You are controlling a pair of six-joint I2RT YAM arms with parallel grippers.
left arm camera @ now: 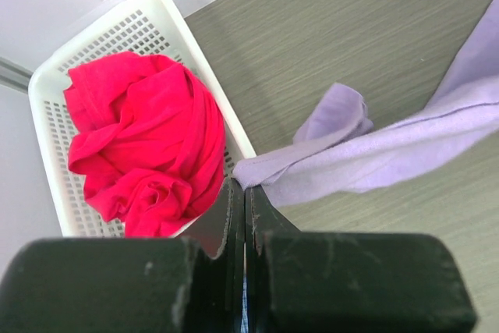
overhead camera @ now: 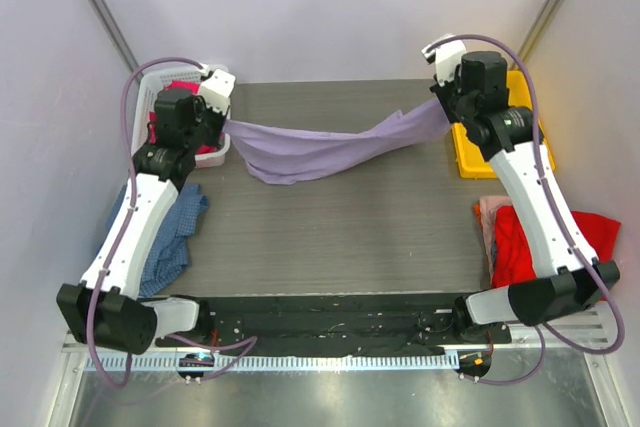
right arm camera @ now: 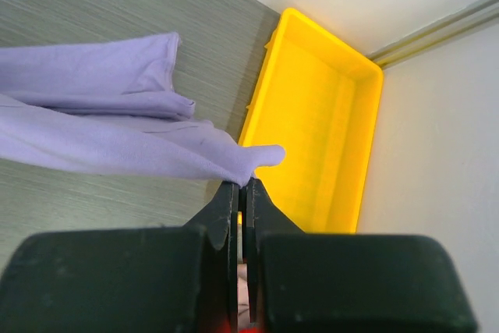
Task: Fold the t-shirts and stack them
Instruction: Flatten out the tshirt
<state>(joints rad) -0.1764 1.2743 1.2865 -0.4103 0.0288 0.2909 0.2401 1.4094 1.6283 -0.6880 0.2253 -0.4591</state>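
A lavender-purple t-shirt (overhead camera: 320, 152) hangs stretched between both grippers above the far part of the table, sagging in the middle. My left gripper (overhead camera: 228, 123) (left arm camera: 244, 186) is shut on its left end (left arm camera: 374, 157), next to the white basket. My right gripper (overhead camera: 440, 107) (right arm camera: 244, 185) is shut on its right end (right arm camera: 140, 150), beside the yellow tray. A pinkish-red t-shirt (left arm camera: 148, 146) lies crumpled in the basket. Under my left arm a blue checked t-shirt (overhead camera: 170, 237) is bunched on the table. A bright red t-shirt (overhead camera: 525, 247) lies at the right edge under my right arm.
The white mesh basket (overhead camera: 150, 82) (left arm camera: 117, 29) stands at the far left corner. The yellow tray (overhead camera: 468, 159) (right arm camera: 312, 138) stands at the far right against the wall. A pale pink cloth (overhead camera: 487, 212) lies by the red t-shirt. White walls enclose the table.
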